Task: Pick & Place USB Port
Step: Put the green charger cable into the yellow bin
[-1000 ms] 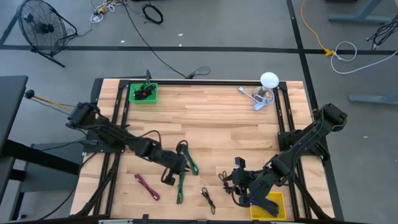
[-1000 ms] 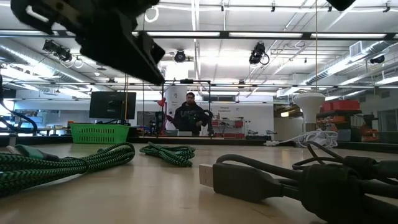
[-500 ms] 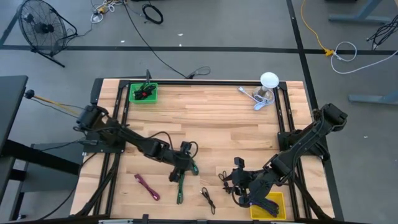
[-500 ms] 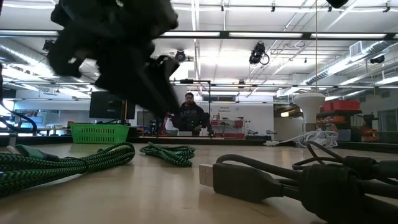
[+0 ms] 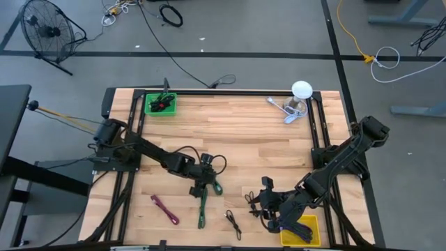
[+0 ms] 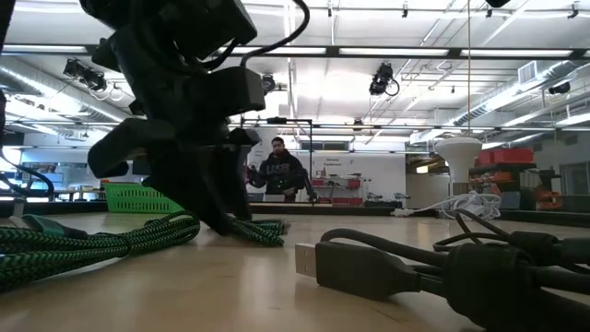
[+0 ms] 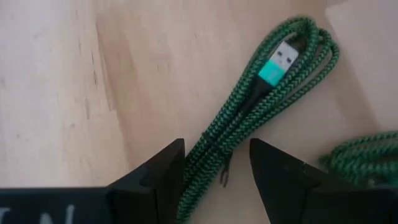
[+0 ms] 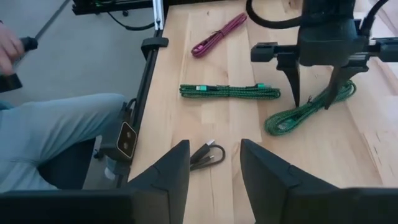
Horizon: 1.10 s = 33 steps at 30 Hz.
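Note:
A folded green braided USB cable [image 7: 261, 99] lies flat on the wooden table, its silver plug [image 7: 283, 57] pointing away from my left gripper. My left gripper [image 7: 214, 146] is open and tipped down over it [image 8: 313, 102], one finger on each side of the strands [image 5: 203, 187]. Beside it lies a second, straight green cable bundle [image 8: 230, 92]. My right gripper [image 8: 213, 146] hangs open above the table's near right part [image 5: 259, 203], with nothing between its fingers.
A pink cable [image 5: 165, 208] and a small black cable [image 5: 233, 222] lie near the front edge. Black cables [image 6: 387, 267] are heaped under the right arm, in a yellow bin [image 5: 304, 229]. A green bin [image 5: 161, 104] stands far left, a white lamp [image 5: 301, 89] far right. A seated person's leg [image 8: 56, 124] shows beyond the table.
My left gripper has moved a little toward the far edge, sinking and tipping further down, from beside the straight green bundle to over the folded green cable. The cables lie as before. My right arm has kept still.

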Each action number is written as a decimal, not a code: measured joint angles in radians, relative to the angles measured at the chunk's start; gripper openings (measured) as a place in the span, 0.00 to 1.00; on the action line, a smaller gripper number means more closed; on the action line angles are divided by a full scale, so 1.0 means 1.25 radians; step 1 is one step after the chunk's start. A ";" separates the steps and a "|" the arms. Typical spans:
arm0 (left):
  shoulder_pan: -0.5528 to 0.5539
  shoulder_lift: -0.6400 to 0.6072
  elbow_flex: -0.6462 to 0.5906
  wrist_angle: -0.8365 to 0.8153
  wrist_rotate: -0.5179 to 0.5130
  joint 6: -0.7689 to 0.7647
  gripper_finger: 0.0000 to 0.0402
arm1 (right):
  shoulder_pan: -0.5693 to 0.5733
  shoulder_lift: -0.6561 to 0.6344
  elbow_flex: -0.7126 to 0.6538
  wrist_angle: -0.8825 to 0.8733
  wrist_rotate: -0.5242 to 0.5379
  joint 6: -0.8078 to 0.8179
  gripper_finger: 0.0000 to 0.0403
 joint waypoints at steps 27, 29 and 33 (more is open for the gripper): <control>0.030 -0.126 -0.002 0.180 -0.141 -0.100 0.04 | -0.005 0.000 0.000 0.000 0.095 -0.051 0.36; 0.033 -0.158 -0.001 0.215 -0.147 -0.086 0.04 | -0.012 0.000 0.000 0.000 0.109 -0.059 0.36; 0.040 -0.228 -0.001 0.256 -0.161 -0.078 0.04 | -0.033 -0.002 0.000 0.000 0.148 -0.093 0.36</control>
